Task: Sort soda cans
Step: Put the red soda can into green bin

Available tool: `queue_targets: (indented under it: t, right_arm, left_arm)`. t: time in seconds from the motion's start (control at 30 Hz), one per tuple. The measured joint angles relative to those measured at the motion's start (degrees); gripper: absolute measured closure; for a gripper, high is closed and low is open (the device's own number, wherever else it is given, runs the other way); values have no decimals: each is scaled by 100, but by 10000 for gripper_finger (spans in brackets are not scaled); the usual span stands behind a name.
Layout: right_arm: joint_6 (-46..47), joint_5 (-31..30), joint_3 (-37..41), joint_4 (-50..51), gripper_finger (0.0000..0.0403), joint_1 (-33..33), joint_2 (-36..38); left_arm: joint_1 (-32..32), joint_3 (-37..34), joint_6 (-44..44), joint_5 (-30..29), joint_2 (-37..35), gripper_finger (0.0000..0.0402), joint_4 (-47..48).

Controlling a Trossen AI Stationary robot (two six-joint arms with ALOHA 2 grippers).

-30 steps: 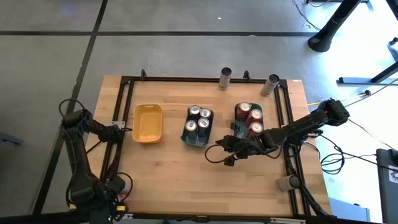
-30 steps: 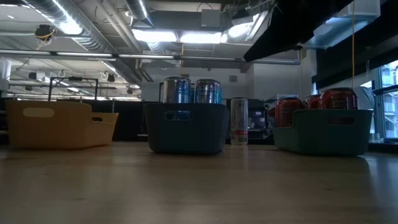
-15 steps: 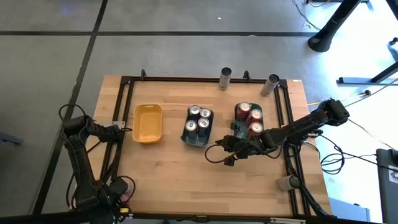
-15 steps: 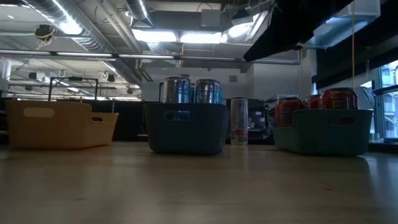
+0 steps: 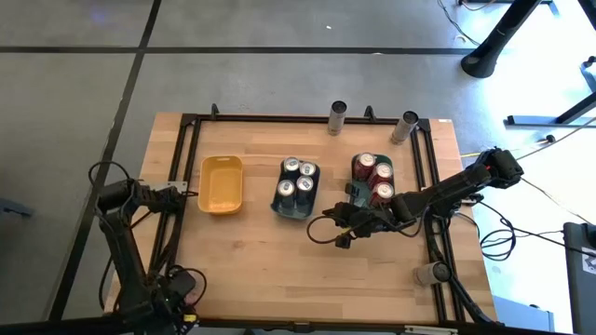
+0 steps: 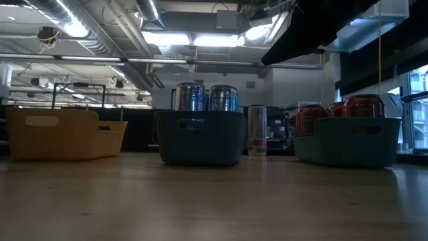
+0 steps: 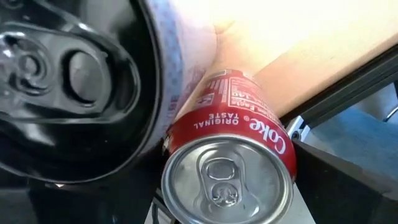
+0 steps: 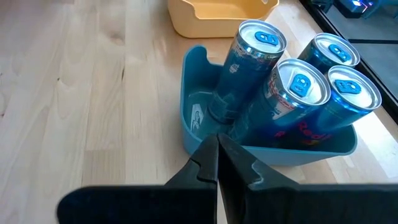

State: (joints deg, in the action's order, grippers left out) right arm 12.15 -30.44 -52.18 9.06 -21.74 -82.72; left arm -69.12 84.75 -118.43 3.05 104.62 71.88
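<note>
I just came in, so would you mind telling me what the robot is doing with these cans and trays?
The robot is sorting soda cans into trays. Four blue cans stand in the grey-blue tray, three red cans stand in the teal tray, and the yellow tray is empty. The right hand is shut and holds nothing, hanging just in front of the grey-blue tray. The left gripper is over the table's front left corner, its camera close on a red Coke can beside a can with a black top.

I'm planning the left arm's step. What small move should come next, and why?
Probably lower the open left gripper around the red Coke can and close on it, to take it to the teal tray: that can is between its fingers in its wrist view, beside a dark can, and the teal tray has room for one more.
</note>
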Motion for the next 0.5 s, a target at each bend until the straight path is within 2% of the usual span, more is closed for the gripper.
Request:
queue_targets:
  t: [0.2, 0.5]
  right_arm:
    - [0, 0, 0, 0, 400, 0, 0]
    - [-21, 2, 0, 5, 400, 0, 0]
  left_arm:
    - [63, 0, 9, 35, -24, 110, -59]
    - [295, 243, 299, 15, -15, 110, -121]
